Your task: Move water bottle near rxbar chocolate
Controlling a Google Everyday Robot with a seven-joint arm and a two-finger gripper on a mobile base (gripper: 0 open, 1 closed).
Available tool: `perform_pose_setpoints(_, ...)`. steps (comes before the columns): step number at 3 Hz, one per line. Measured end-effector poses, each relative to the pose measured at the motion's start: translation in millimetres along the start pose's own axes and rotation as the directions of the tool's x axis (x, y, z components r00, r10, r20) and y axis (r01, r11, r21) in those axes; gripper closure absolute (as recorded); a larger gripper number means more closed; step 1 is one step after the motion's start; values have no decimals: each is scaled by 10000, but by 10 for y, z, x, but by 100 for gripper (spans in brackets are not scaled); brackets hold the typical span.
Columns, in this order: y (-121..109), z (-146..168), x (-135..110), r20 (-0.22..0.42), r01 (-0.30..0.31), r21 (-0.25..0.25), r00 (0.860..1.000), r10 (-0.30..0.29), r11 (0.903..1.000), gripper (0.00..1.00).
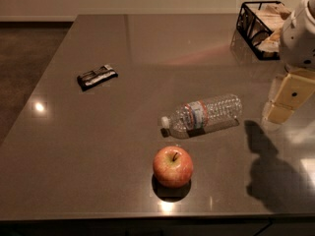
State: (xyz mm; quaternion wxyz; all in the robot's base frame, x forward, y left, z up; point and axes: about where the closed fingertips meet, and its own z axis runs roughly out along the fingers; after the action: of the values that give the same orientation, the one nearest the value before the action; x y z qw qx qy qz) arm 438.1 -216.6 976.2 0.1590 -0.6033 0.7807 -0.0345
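A glossy brown table point(98, 146) fills the view. At its right edge hangs the gripper point(288, 100); whether its jaws are apart or together cannot be told. To its left, apart from it, the water bottle point(204, 114) lies on its side, cap pointing left. A red apple point(173, 166) sits just in front of the bottle. The rxbar chocolate point(97, 76) lies well apart, far left. A black wire basket point(248, 23) stands at the back right.

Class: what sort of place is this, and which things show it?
Probably a kitchen or break-room counter: smooth brown countertop, black wire basket of snacks, red apple. The gripper hangs at right.
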Motion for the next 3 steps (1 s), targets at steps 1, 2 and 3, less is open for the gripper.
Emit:
perform_pose_setpoints(1, 0, 0, -1, 0, 1, -1, 10000, -1, 10000, 0)
perform_pose_setpoints(2, -15, 0, -20, -5, 33, -136, 10000, -33, 9999, 0)
perform_pose_setpoints(3, -28, 255, -162, 352, 216, -761, 9992, -190, 9969, 0)
